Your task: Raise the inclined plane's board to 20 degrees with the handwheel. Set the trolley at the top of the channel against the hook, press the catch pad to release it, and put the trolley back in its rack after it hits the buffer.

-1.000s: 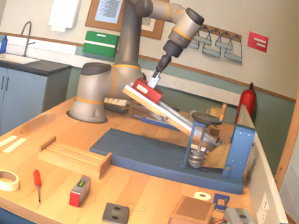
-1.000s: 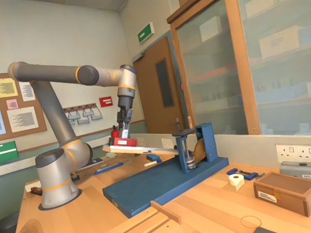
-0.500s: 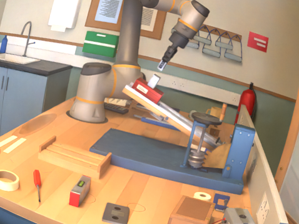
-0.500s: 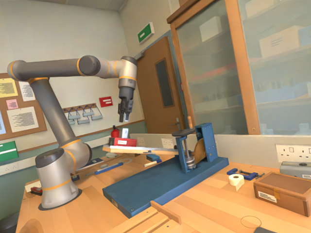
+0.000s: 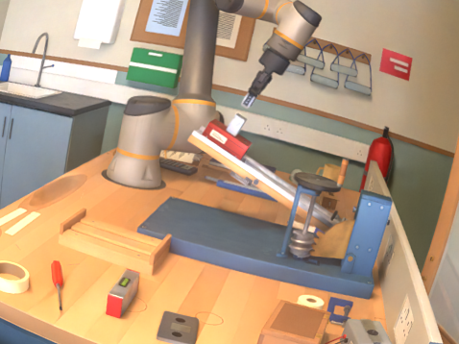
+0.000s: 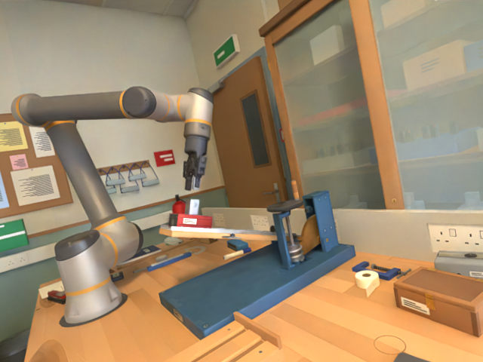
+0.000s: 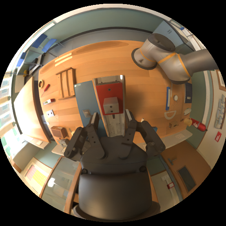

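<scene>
The red trolley (image 5: 226,138) with a pale grey block (image 7: 111,105) on its top sits at the upper end of the raised board (image 5: 249,175), in the metal channel (image 7: 115,124). My gripper (image 5: 250,98) hangs in the air above the trolley, open and empty. The board slopes down to the blue end bracket (image 5: 367,231) on the blue base plate (image 5: 225,236). The black handwheel (image 5: 316,181) stands on its screw post beside the board's lower part. The wooden trolley rack (image 5: 113,238) lies empty on the bench in front of the base plate.
The robot's base (image 5: 139,141) stands behind the board's upper end. A small level (image 5: 122,292), a red screwdriver (image 5: 57,281), a tape roll (image 5: 12,277), a grey scale (image 5: 178,327) and a wooden box (image 5: 296,323) lie along the bench's front. A ruler and tools (image 6: 168,261) lie behind the board.
</scene>
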`<state>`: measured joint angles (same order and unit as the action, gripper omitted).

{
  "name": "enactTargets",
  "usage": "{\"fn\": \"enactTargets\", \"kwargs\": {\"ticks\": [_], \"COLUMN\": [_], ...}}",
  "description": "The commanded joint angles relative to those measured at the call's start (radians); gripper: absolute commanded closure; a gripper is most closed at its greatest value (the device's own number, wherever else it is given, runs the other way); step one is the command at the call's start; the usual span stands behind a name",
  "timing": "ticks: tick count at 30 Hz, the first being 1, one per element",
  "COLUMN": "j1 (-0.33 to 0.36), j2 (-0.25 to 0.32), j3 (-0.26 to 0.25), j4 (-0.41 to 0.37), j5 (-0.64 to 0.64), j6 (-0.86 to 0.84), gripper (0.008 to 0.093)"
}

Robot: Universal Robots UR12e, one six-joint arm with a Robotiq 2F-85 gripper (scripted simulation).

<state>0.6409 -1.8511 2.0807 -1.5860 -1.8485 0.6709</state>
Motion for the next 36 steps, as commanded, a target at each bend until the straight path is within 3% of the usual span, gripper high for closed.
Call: {"fn": "enactTargets", "kwargs": {"ticks": [1, 31, 36], "j1": [0.000, 0.000, 0.000], "j2": [0.000, 0.000, 0.000], "j3": [-0.001, -0.001, -0.001], "j4": [0.000, 0.000, 0.000], "j5": [0.000, 0.000, 0.000], "j6": [0.000, 0.000, 0.000], "gripper": [0.0334, 0.0334, 0.0434]}}
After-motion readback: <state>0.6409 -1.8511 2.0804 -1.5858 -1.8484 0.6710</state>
